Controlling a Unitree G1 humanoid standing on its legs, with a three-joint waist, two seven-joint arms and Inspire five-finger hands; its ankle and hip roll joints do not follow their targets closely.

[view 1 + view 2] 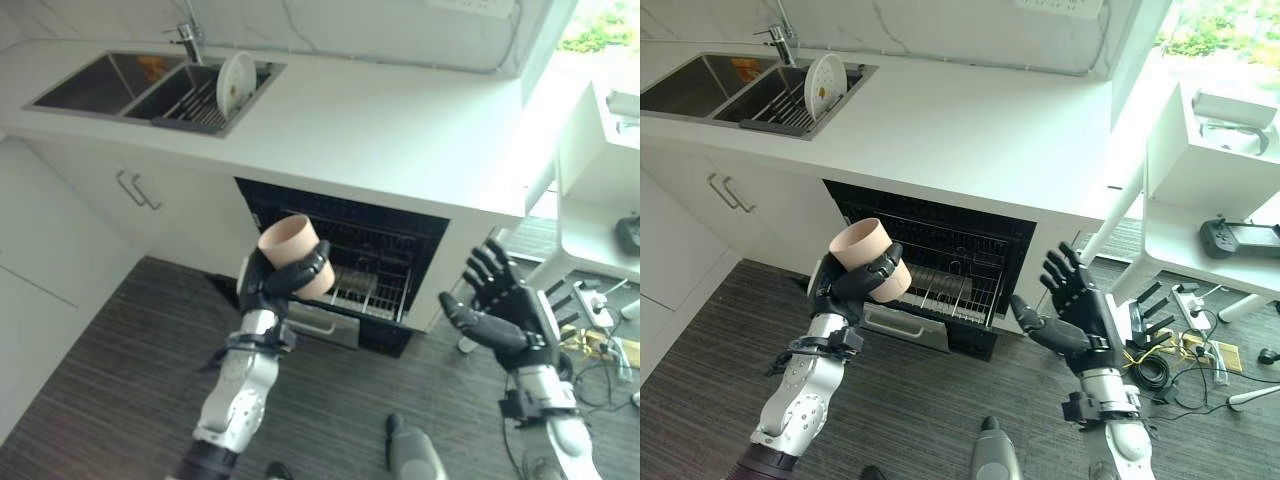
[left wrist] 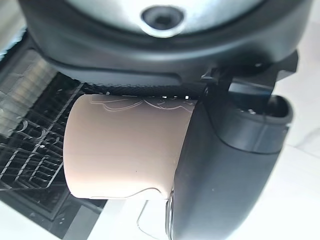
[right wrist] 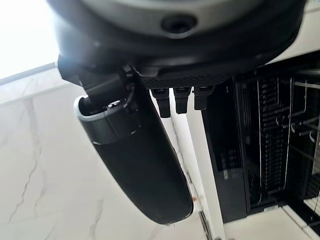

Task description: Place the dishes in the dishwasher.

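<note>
A beige cup (image 1: 293, 250) is held in my left hand (image 1: 268, 283), fingers and thumb curled round it, in front of the open dishwasher (image 1: 390, 235). From the left wrist the cup (image 2: 125, 150) shows against the black wire rack (image 2: 30, 150). The pulled-out rack (image 1: 950, 275) sits under the white counter. A white plate (image 1: 236, 82) stands upright in the sink's drying rack (image 1: 195, 100). My right hand (image 1: 505, 305) hovers open to the right of the dishwasher, fingers spread, holding nothing; its thumb (image 3: 135, 155) shows in the right wrist view.
The white counter (image 1: 400, 120) runs above the dishwasher, with a double sink (image 1: 110, 82) and tap at its left end. White cabinets (image 1: 90, 200) stand to the left. A white side table (image 1: 1210, 190) and floor cables lie to the right.
</note>
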